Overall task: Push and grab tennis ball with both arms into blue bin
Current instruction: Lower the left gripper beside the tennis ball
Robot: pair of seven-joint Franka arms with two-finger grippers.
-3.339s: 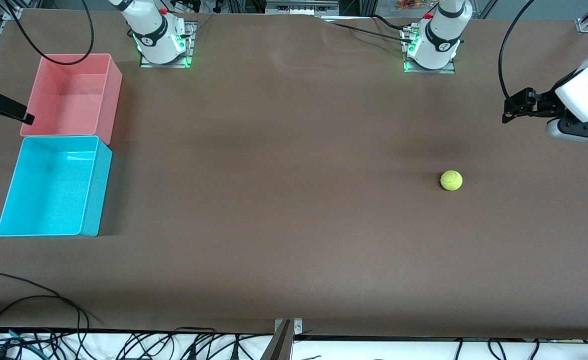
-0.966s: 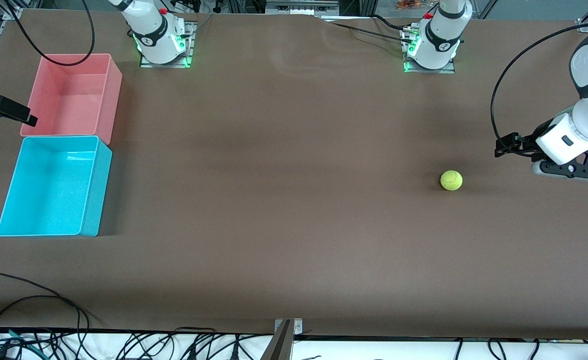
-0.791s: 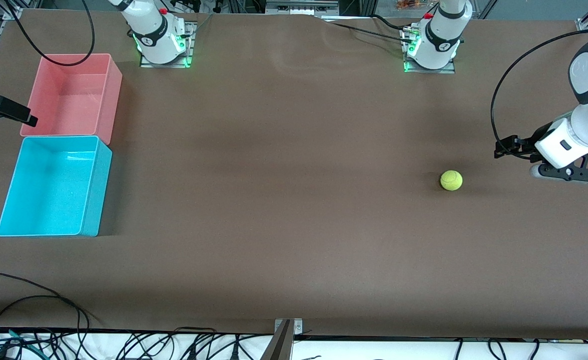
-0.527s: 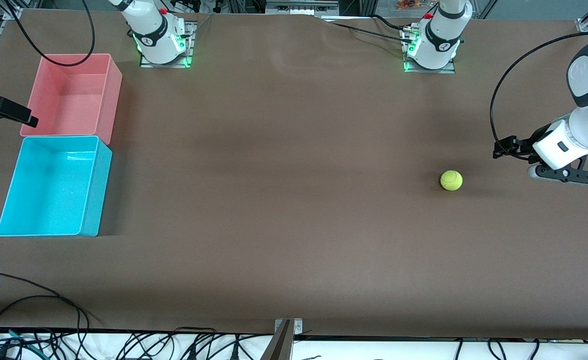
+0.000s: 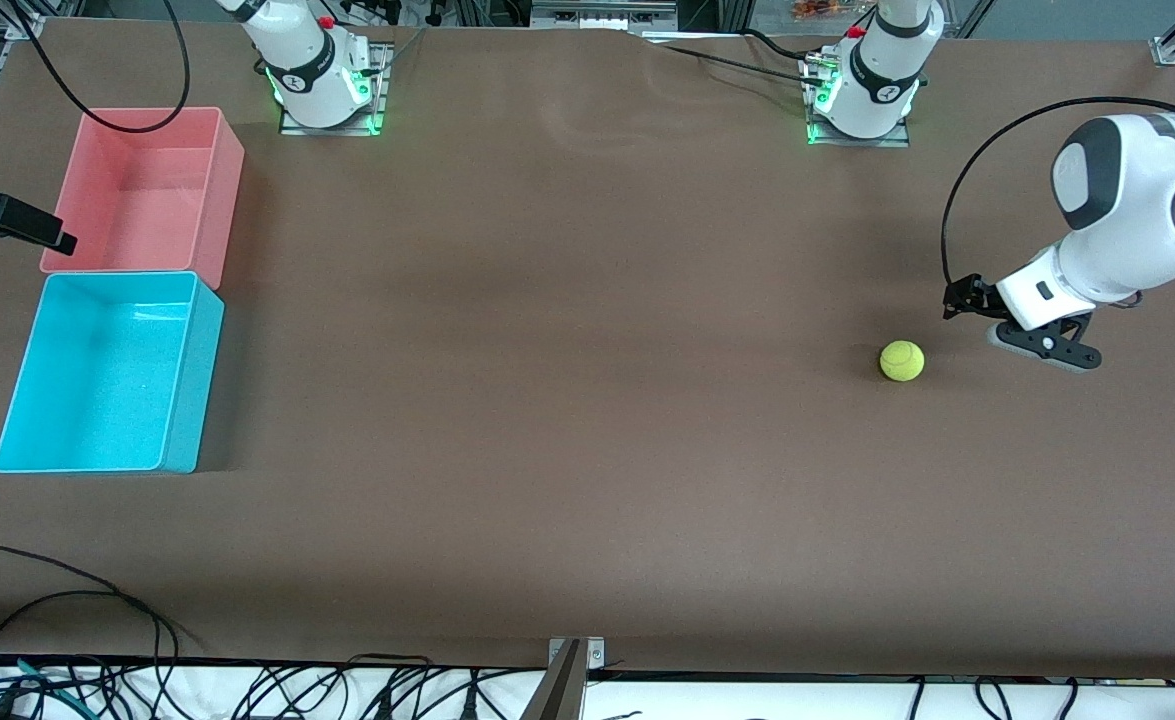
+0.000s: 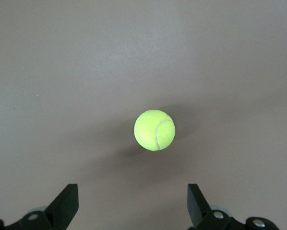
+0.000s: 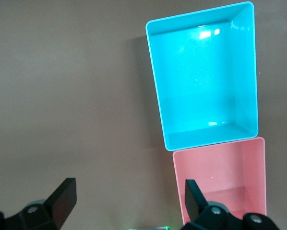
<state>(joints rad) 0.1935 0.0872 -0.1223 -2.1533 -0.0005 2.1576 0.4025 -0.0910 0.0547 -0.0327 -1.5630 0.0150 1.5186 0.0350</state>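
The tennis ball (image 5: 902, 361) is a small yellow-green ball lying on the brown table toward the left arm's end. My left gripper (image 5: 959, 303) is open and empty, well above the table near the ball, on the side toward the left arm's end. In the left wrist view the ball (image 6: 154, 130) lies ahead of the open gripper (image 6: 132, 207), apart from both fingers. The blue bin (image 5: 107, 372) stands empty at the right arm's end. My right gripper (image 5: 47, 237) is open and empty beside the pink bin. The right wrist view shows the blue bin (image 7: 204, 74).
A pink bin (image 5: 144, 188) stands against the blue bin, farther from the front camera; it also shows in the right wrist view (image 7: 223, 180). The two arm bases (image 5: 320, 72) (image 5: 865, 85) stand along the table's back edge. Cables hang along the front edge.
My left arm has come down and swung toward the ball, bringing its open gripper nearer to it. The ball, the bins and the right arm have not moved.
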